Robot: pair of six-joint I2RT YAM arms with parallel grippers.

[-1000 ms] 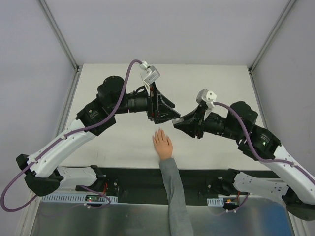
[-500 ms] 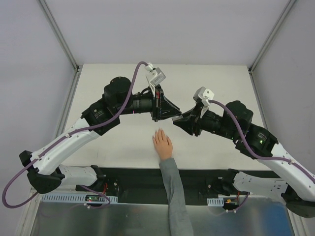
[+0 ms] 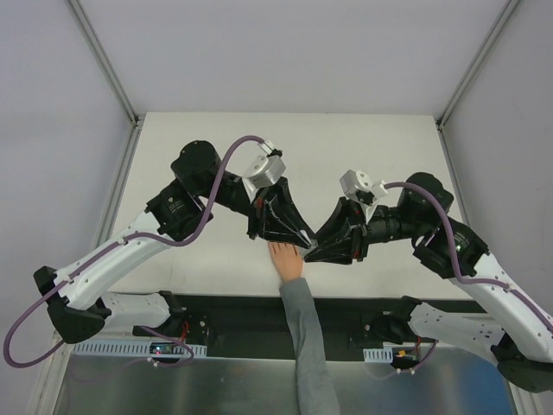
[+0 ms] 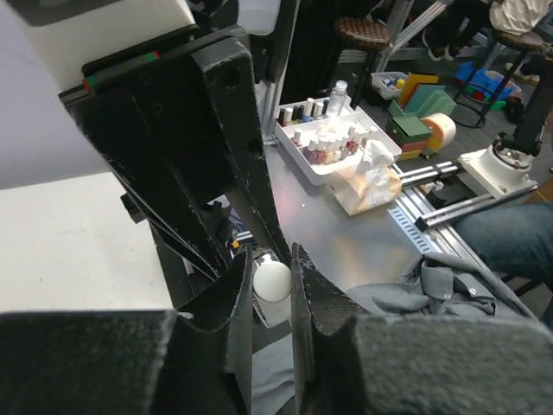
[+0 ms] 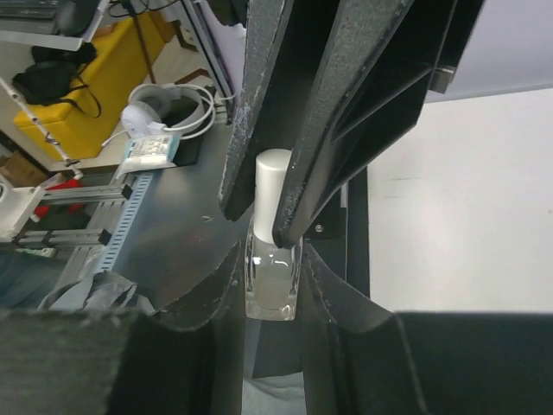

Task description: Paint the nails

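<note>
White tabletop (image 3: pixel 363 147); left pincer (image 3: pixel 300 242) clamped on white cap (image 4: pixel 271 280), right pincer (image 3: pixel 314 253) clamped on clear bottle (image 5: pixel 271 290), tips meeting. Directly beneath: hand (image 3: pixel 287 262), nails hidden under pincer tips.

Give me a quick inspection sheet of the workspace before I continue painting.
Surface: white tabletop.
Job's things: pale peach-pink hand with grey sleeve flat at near edge, nails too small to judge; small clear bottle with white cap.
Clutter: nothing seen.
Claws: left claw shut on the cap; right claw shut on the bottle, meeting by the hand's fingertips.
Cables: purple cables along both arms.
Surroundings: white tray of small bottles off the table.
</note>
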